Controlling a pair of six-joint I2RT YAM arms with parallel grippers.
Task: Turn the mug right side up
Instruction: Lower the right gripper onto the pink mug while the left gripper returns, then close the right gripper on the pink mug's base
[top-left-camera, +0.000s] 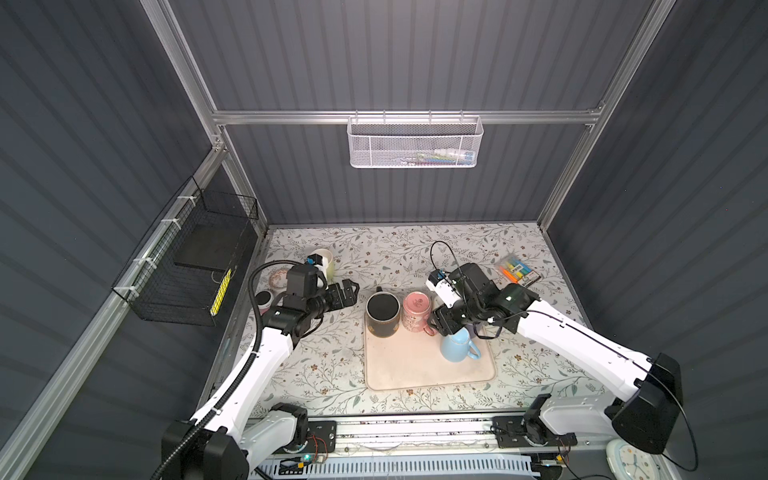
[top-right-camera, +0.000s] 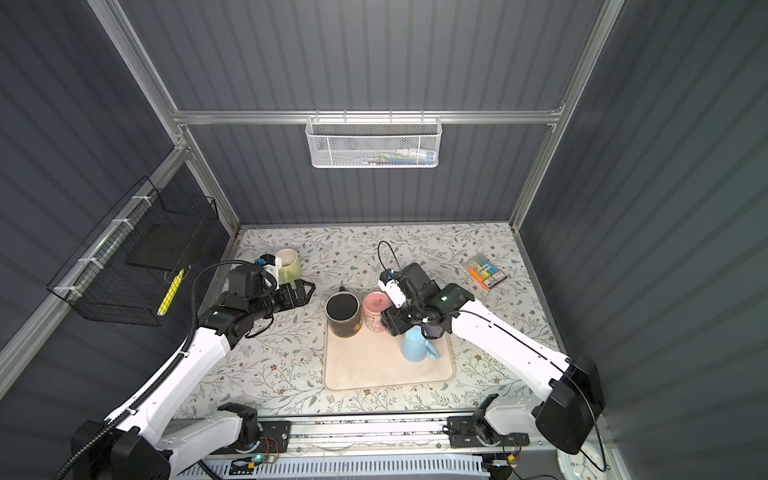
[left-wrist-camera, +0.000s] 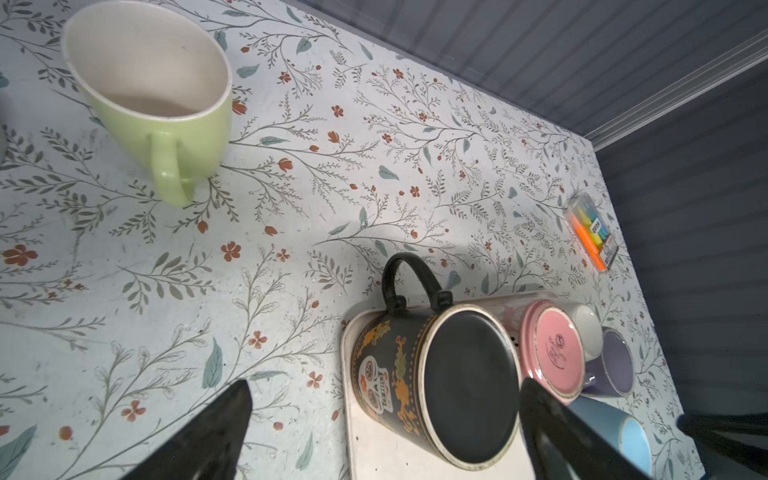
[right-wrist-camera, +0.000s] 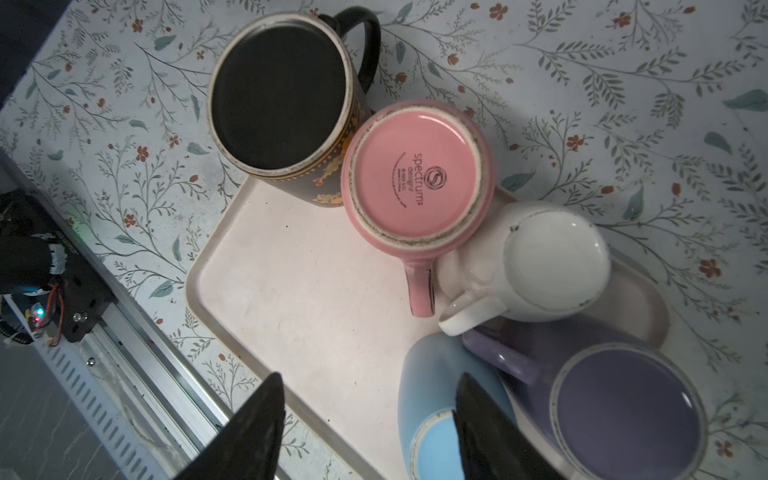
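Several mugs stand upside down on a pale pink tray (top-left-camera: 415, 370): a black one with skull art (top-left-camera: 382, 311) (left-wrist-camera: 465, 382), a pink one (top-left-camera: 417, 309) (right-wrist-camera: 415, 178), and a blue one (top-left-camera: 457, 347) (right-wrist-camera: 432, 419). White (right-wrist-camera: 552, 257) and purple (right-wrist-camera: 623, 407) mugs show best in the wrist views. A green mug (top-left-camera: 326, 262) (left-wrist-camera: 158, 83) stands upright at the back left. My left gripper (top-left-camera: 353, 291) (left-wrist-camera: 385, 384) is open, just left of the black mug. My right gripper (top-left-camera: 438, 328) (right-wrist-camera: 370, 399) is open above the blue mug's edge, holding nothing.
A highlighter pack (top-left-camera: 517, 270) lies at the back right. Two small round containers (top-left-camera: 278, 277) sit near the left arm. A black wire basket (top-left-camera: 187, 266) hangs on the left wall and a white mesh basket (top-left-camera: 415, 143) on the back rail. A clock (top-left-camera: 627, 461) lies front right.
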